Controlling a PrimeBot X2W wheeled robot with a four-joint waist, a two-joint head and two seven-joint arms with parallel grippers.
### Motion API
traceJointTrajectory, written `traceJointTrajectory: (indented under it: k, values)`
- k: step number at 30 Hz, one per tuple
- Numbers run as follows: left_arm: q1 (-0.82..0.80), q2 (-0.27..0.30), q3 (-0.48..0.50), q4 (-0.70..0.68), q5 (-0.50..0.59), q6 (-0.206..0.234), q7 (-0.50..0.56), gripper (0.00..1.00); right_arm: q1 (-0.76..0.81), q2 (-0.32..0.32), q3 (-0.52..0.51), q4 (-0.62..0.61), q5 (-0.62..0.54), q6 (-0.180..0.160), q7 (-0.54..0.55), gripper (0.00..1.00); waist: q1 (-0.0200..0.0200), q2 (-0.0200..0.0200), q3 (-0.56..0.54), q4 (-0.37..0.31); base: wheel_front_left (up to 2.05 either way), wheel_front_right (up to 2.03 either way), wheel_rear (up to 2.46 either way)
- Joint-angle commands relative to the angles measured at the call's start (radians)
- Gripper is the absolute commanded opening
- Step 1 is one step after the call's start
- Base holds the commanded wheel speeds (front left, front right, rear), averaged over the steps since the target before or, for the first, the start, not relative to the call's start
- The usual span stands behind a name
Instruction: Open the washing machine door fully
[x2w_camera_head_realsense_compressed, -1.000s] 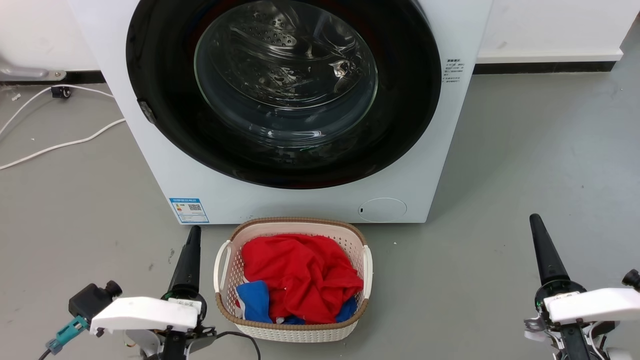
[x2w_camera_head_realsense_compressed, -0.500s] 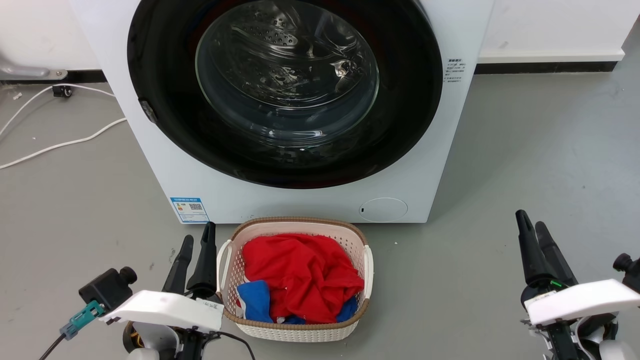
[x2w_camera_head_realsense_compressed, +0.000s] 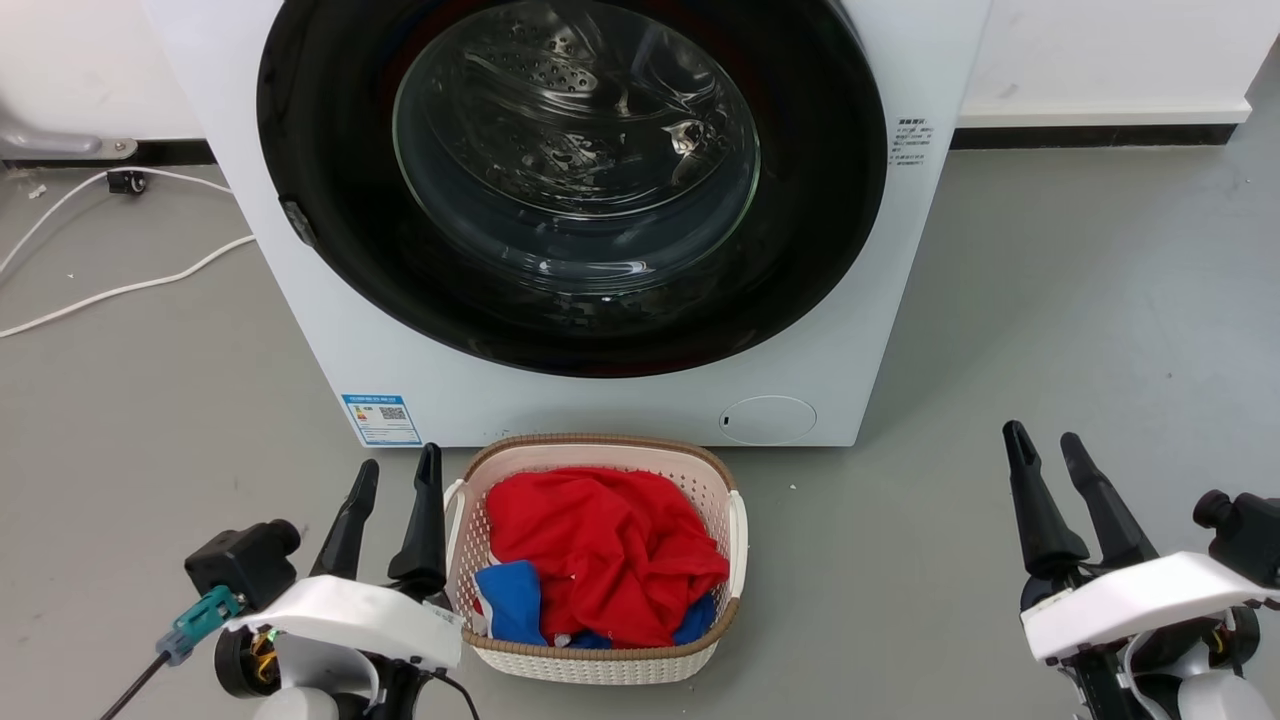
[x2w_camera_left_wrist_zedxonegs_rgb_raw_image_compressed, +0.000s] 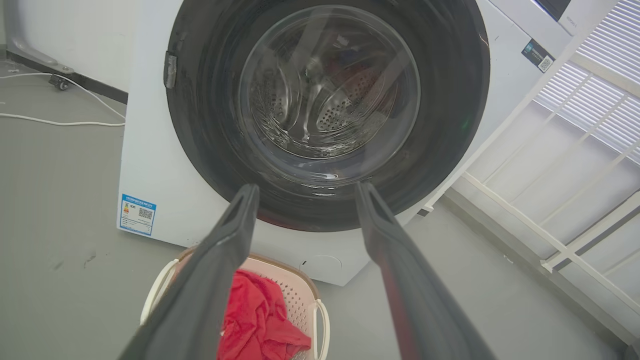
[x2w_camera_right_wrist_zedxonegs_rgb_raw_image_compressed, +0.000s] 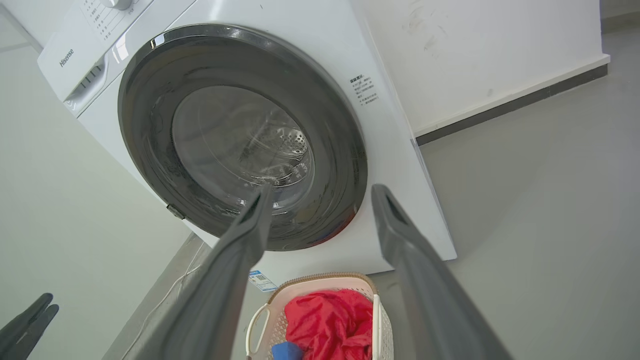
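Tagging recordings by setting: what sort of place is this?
Probably a laundry corner in a utility room or lab: a white front-loading washing machine with its black door shut, a basket of red and blue clothes before it, loose white cables on bare grey floor.

Left tool (x2w_camera_head_realsense_compressed: 400, 458), right tool (x2w_camera_head_realsense_compressed: 1041, 434) both spread apart.

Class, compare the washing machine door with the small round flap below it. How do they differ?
The washing machine door is glossy black with a clear glass centre; the flap is plain white. The door nearly spans the washing machine; the flap is far smaller and sits below it. Both are round and shut.
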Motion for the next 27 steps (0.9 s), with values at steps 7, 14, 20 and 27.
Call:
traceJointTrajectory:
  k: [7, 14, 20, 27]
  values:
    - [-0.027, 0.022, -0.024, -0.007, 0.106, 0.024, -0.028, 1.00, 0.006, -0.005, 0.000, -0.026, -0.115, 0.000, -0.004, 1.00, -0.0001, 0.0000, -0.002, 0.002, 0.00, 0.00, 0.00]
    - [-0.028, 0.035, -0.044, 0.000, 0.180, 0.042, -0.046, 1.00, 0.012, -0.003, 0.000, -0.035, -0.198, 0.000, -0.009, 1.00, -0.0001, 0.0000, -0.004, 0.004, 0.00, 0.00, 0.00]
    - [-0.031, 0.043, -0.061, 0.004, 0.235, 0.053, -0.060, 1.00, 0.017, -0.001, -0.001, -0.042, -0.264, 0.000, -0.012, 1.00, -0.0001, 0.0000, -0.006, 0.006, 0.00, 0.00, 0.00]
    - [-0.035, 0.048, -0.075, 0.009, 0.290, 0.059, -0.076, 1.00, 0.023, 0.005, -0.003, -0.048, -0.326, 0.000, -0.015, 1.00, -0.0001, 0.0000, -0.007, 0.007, 0.00, 0.00, 0.00]
